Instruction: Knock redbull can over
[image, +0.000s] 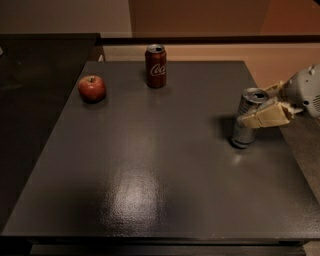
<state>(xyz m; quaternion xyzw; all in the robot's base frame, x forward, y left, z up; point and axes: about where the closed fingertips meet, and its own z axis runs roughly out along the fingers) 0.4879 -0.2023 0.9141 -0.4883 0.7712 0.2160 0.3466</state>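
Arm (307, 92) reaches in from the right edge of frame, gripper (256, 106) at the upper half of the redbull can (243, 133); can't tell if it's clamped or spread. Can sits mid-right on the bench (165, 165), top leaning slightly right. Coke can (155, 66) upright upper centre, apple (92, 88) upper left.

Shiny metal redbull can (243, 134) against matt hand (262, 107)
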